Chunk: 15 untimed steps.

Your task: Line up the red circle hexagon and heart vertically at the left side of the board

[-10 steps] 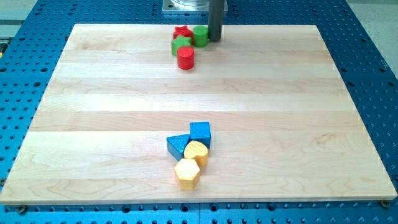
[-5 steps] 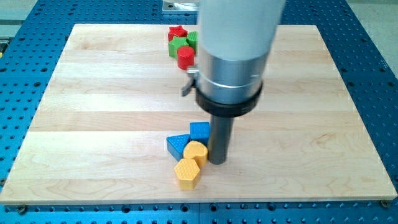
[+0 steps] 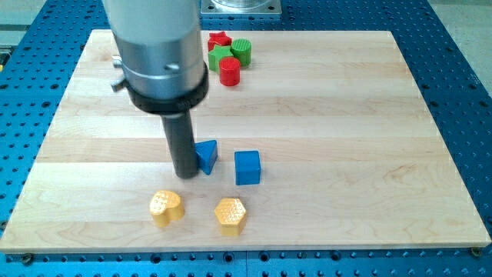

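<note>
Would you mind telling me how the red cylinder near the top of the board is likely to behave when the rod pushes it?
The red cylinder stands upright on a flat end, so it will probably slide, not roll. It looks rigid and light. It sits close to the green blocks, so a push from below could drag them along. My tip is far off, beside the blue triangle.

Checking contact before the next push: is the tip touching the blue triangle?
Touching: the camera view shows my tip pressed against the blue triangle's left side, no gap visible.
</note>
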Motion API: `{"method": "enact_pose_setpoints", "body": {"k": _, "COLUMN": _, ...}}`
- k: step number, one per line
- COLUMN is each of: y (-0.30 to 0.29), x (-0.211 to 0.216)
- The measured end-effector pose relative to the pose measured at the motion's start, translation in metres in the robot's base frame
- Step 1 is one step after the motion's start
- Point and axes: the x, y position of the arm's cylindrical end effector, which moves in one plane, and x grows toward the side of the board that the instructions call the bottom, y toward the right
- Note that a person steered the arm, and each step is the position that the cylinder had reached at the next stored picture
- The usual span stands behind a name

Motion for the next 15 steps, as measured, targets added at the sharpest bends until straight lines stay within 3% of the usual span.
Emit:
{"method": "enact_pose_setpoints", "body": {"k": 1, "y": 0.016, "x": -0.039}}
{"method": "enact_pose_setpoints", "body": {"k": 3, "y": 0.120, "x": -0.161}}
{"method": "enact_pose_setpoints", "body": {"k": 4, "y": 0.114, "x": -0.200}}
{"method": "enact_pose_setpoints", "body": {"k": 6, "y": -0.031, "x": -0.154}}
{"method": "enact_pose_setpoints", "body": {"k": 8, "y": 0.011, "x": -0.076}}
{"method": "enact_pose_setpoints", "body": {"k": 9, "y": -0.035, "x": -0.066}}
{"method": "enact_pose_setpoints", "body": {"k": 10, "y": -0.031, "x": -0.008}}
{"method": "enact_pose_setpoints", "body": {"k": 11, "y": 0.039, "x": 0.021}}
{"method": "enact_pose_setpoints", "body": {"k": 12, "y": 0.123, "x": 0.025}}
{"method": "enact_pose_setpoints", "body": {"k": 13, "y": 0.158, "x": 0.028}}
{"method": "enact_pose_setpoints", "body": {"k": 14, "y": 0.179, "x": 0.013}}
{"method": "enact_pose_setpoints", "body": {"k": 15, "y": 0.131, "x": 0.035}}
